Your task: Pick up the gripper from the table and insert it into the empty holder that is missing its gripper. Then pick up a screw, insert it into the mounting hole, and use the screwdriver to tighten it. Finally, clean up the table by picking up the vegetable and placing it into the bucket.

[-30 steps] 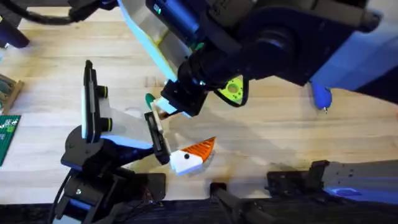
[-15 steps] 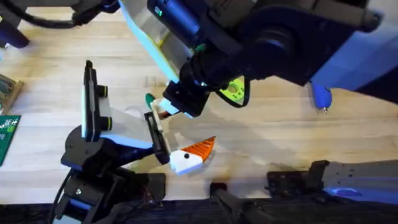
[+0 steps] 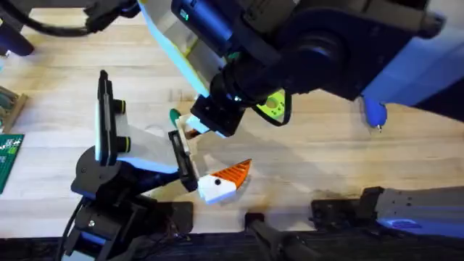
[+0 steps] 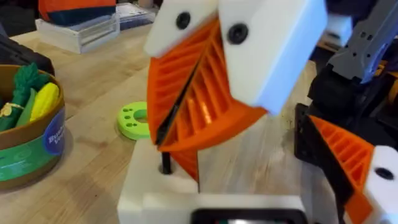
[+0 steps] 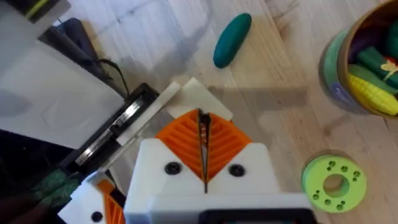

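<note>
- Holder's other finger, the white block with an orange ribbed pad: mounted on the holder [image 3: 304,156] at lower centre of the overhead view, just right of the holder's black bracket.
- Holder [image 3: 109,134]: stands at centre left of the overhead view, tall black plate upright, white arm reaching right to the bracket.
- Right gripper [image 5: 203,163]: jaws clenched, orange pads pressed together on a thin dark shaft; its tip sits over the white arm near the bracket. Whether the shaft is a screw or a tool cannot be told.
- Left gripper [image 4: 186,118]: jaws wide apart, one finger at the right of its view and a white block at the lower left, with a small dark pin above the block.
- Screwdriver [image 3: 375,113]: blue handle on the counter at the right of the overhead view, well apart from the holder.
- Vegetable [image 5: 232,40]: dark green, lying on the counter, apart from the bucket.
- Bucket [image 5: 348,68]: holds yellow and green toy pieces; a lime-green disc [image 5: 333,181] lies near it.
</note>
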You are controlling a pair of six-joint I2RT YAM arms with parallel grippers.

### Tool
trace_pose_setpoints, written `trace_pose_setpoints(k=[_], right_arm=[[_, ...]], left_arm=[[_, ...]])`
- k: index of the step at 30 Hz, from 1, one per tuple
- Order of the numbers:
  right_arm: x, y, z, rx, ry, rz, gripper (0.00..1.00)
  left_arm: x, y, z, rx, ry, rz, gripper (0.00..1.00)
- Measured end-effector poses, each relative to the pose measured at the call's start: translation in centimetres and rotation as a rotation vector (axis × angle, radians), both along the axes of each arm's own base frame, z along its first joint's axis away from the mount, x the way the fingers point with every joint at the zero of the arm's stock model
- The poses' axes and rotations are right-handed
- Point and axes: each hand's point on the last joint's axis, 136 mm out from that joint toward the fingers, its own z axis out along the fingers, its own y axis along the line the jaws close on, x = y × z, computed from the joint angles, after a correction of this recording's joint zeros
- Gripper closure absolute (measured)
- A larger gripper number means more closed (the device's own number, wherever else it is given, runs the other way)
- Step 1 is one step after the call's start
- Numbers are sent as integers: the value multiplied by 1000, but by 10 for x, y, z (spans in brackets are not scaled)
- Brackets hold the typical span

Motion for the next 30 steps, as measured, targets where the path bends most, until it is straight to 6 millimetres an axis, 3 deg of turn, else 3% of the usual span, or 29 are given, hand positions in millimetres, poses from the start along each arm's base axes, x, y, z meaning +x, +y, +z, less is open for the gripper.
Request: trace_pose_setpoints(k=[28, 29, 30], right_arm=[[-8, 4, -6, 9, 40, 45, 994], [-8, 4, -6, 9, 41, 45, 981], [-9, 4, -6, 10, 47, 47, 856]], left_arm=[[0, 0, 0, 0, 0, 0, 15], [0, 0, 0, 0, 0, 0, 15], [0, 0, 0, 0, 0, 1, 15]])
